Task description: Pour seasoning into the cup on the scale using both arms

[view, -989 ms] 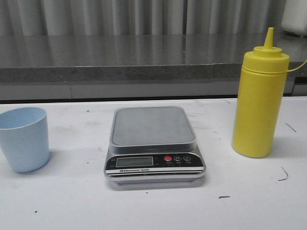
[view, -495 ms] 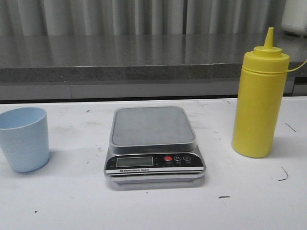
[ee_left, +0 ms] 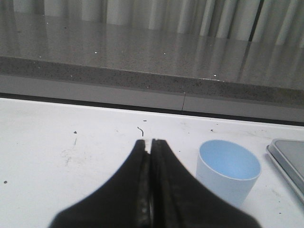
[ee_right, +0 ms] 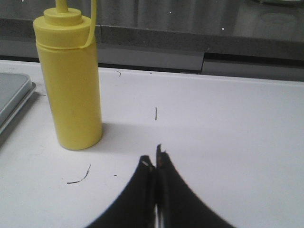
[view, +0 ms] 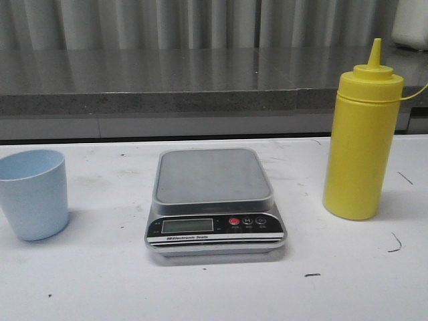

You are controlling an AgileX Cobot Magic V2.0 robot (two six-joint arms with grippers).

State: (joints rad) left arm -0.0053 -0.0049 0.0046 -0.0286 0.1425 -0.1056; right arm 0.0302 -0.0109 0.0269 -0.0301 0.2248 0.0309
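Note:
The silver scale [view: 214,197] sits mid-table with a bare platform. At the left edge stands the pale blue cup [view: 33,192], upright and empty. The yellow seasoning bottle [view: 361,137] stands upright to the scale's right. Neither gripper shows in the front view. In the left wrist view my left gripper [ee_left: 149,141] is shut with nothing in it, and the cup [ee_left: 228,171] stands apart from it beside the scale's corner [ee_left: 287,159]. In the right wrist view my right gripper [ee_right: 154,156] is shut and empty above the table, apart from the seasoning bottle [ee_right: 71,80].
A grey stone ledge [view: 200,83] runs along the back of the white table [view: 100,281]. Small dark marks dot the tabletop [ee_right: 78,176]. A white object [view: 411,23] stands on the ledge at far right.

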